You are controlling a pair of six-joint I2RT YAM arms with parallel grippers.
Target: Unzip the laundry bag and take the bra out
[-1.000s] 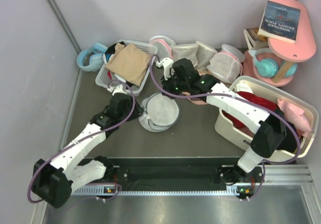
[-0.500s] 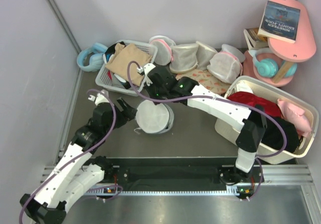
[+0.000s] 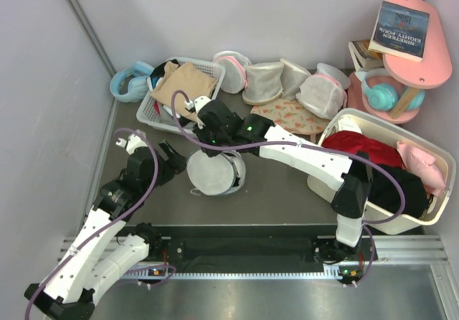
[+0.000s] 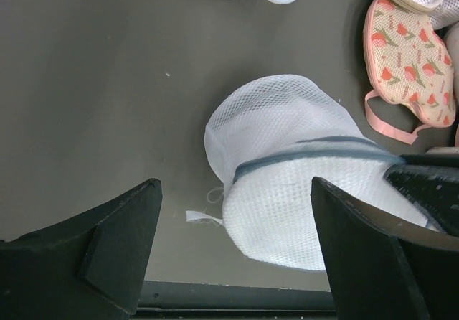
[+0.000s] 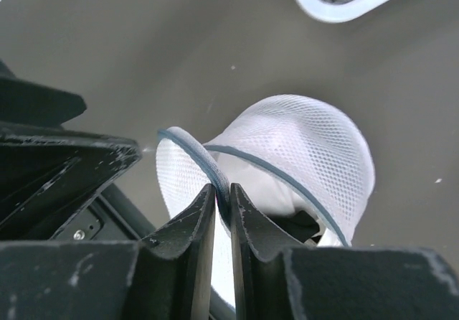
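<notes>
The laundry bag (image 3: 214,174), round white mesh with a grey zipper rim, lies tilted on the dark table. My right gripper (image 3: 208,146) is shut on its rim and holds the rim up. In the right wrist view the fingers (image 5: 221,191) pinch the rim and the bag (image 5: 315,148) gapes. A dark patch inside it is the black bra (image 5: 302,224), mostly hidden. My left gripper (image 3: 178,164) is open and empty, just left of the bag. In the left wrist view its jaws (image 4: 233,187) stand wide apart with the bag (image 4: 301,191) between and beyond them, untouched.
A white slatted basket (image 3: 159,108) with tan cloth stands behind the bag. Pink-trimmed mesh bags (image 3: 276,80) and a floral pad (image 3: 290,117) lie at the back. A white tub (image 3: 337,184) with a red garment is at the right. Blue headphones (image 3: 129,81) lie at the back left.
My right gripper has pulled the bag left and nearer, tipping it up by the rim. My left arm has drawn back to the left, away from the bag.
</notes>
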